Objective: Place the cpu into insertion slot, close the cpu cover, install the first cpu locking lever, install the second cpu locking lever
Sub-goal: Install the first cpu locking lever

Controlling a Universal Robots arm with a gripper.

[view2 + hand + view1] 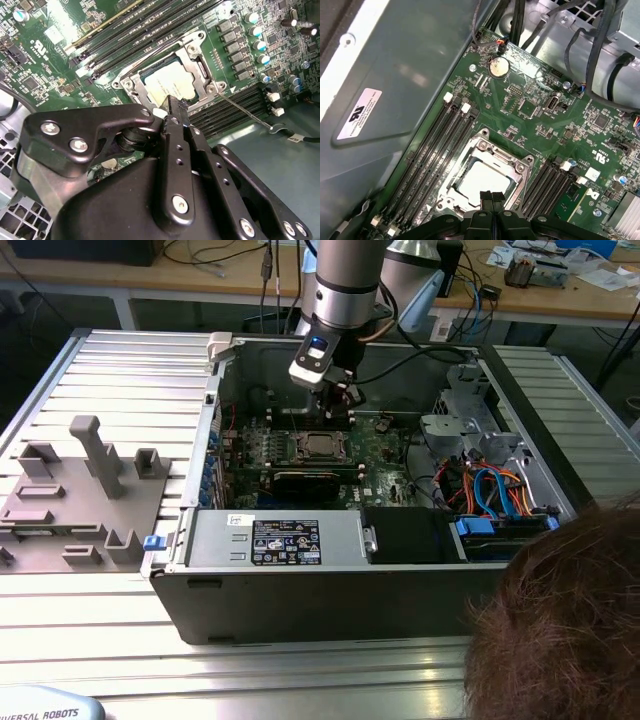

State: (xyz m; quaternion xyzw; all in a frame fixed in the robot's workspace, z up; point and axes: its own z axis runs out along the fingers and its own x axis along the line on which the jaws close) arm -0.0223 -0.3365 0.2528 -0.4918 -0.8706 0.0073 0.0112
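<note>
Your pincer point(342, 408), closed up and empty, hangs at 12 o'clock from the cpu point(322, 447) in the exterior view. Push the loose locking lever point(250, 114) slowly, keeping the cpu cover point(200, 62) flat.

Open above the cpu cover point(501, 155); memory slots point(434, 150) flank it.

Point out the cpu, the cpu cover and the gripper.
cpu point(482, 180): first wrist view, middle of its silver-grey top.
cpu cover point(504, 153): first wrist view, one bar of the metal frame beside the window.
gripper point(492, 196): first wrist view, midway between its black fingertips.
</note>
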